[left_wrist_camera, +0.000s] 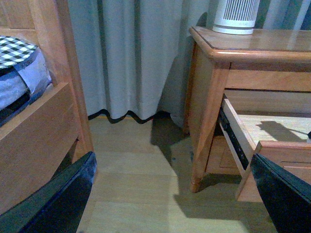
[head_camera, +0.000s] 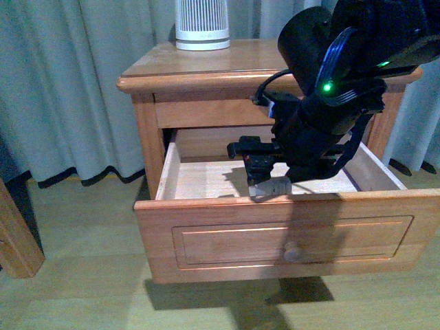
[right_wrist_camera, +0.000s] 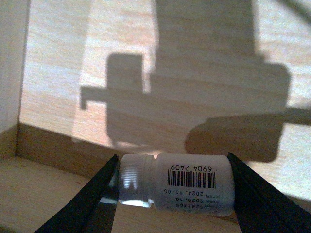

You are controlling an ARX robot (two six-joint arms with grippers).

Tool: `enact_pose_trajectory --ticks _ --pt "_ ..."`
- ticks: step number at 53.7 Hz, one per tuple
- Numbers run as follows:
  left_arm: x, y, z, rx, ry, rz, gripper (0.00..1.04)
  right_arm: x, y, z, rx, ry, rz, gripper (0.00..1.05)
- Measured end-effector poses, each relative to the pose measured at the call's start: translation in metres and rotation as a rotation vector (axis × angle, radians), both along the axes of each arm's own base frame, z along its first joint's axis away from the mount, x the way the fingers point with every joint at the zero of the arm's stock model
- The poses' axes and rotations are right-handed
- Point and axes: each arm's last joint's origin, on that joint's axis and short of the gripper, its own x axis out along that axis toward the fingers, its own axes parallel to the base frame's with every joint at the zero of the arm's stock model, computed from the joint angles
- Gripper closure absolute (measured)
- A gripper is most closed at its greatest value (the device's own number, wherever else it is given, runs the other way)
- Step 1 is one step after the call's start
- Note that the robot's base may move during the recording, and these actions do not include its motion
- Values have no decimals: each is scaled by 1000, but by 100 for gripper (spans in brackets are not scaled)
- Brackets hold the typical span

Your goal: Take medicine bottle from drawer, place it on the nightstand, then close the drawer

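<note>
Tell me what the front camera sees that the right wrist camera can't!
Only the front view shows the whole honey-brown wooden nightstand, the tall white ribbed cylinder on top of it, and the round wooden knob. Only the right wrist view shows the small white plastic medicine bottle up close, with its barcode label, between two black fingers. Both show the right hand reaching into the open honey wood drawer with its pale inside.

White med bottle [right_wrist_camera: 176, 196] w/ blk barcode [right_wrist_camera: 192, 180], honey-wood nightstand [head_camera: 206, 63] & drawer [head_camera: 227, 237], grey curtain [head_camera: 69, 82]
</note>
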Motion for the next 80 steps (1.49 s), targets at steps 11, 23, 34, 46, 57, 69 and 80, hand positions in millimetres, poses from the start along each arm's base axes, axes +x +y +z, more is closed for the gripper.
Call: enact_pose_trajectory --ticks 11,23,34,46,57,69,80 --pt "0 0 0 0 0 0 6 -16 -6 24 7 -164 -4 46" --pt "0 0 0 0 0 0 6 -42 -15 63 12 -426 -14 46" --pt "0 0 0 0 0 0 6 -62 -23 105 12 -711 -63 46" --pt "0 0 0 0 0 0 6 -54 -31 118 4 -879 -110 46" --pt "0 0 0 0 0 0 6 -23 -35 106 -31 -933 -145 46" --pt "0 0 0 0 0 0 6 14 -31 97 -67 -913 -150 46" --pt "0 0 0 0 0 0 6 51 -23 84 -108 -884 -144 46"
